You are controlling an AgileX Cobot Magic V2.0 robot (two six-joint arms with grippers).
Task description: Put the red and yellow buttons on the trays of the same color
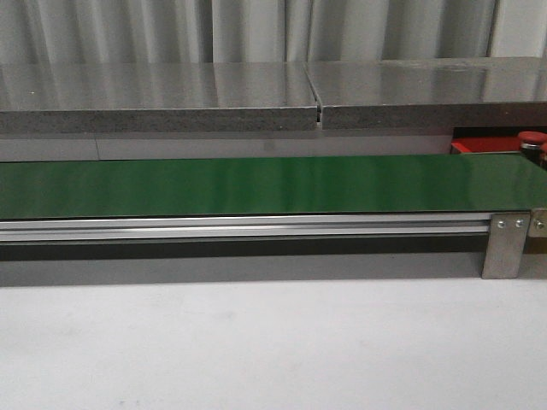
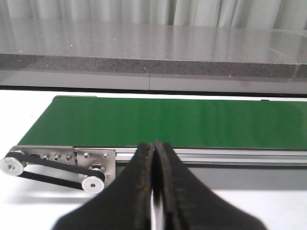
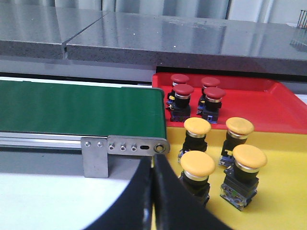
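Observation:
In the right wrist view, several red buttons (image 3: pixel 183 90) stand upright on the red tray (image 3: pixel 259 108). Several yellow buttons (image 3: pixel 197 163) stand on the yellow tray (image 3: pixel 283 191), which lies nearer to me. My right gripper (image 3: pixel 153 158) is shut on nothing and hovers just off the yellow tray's edge, beside the nearest yellow button. My left gripper (image 2: pixel 153 143) is also shut and empty, in front of the belt's other end. The front view shows only a corner of the red tray (image 1: pixel 479 146) and two red buttons (image 1: pixel 531 137); neither gripper appears there.
A long green belt (image 1: pixel 256 184) on an aluminium frame runs across the table, bare of buttons. Its drive pulleys (image 2: pixel 93 184) sit at the left end and a metal bracket (image 3: pixel 94 155) at the right end. A grey stone ledge (image 1: pixel 171 94) rises behind.

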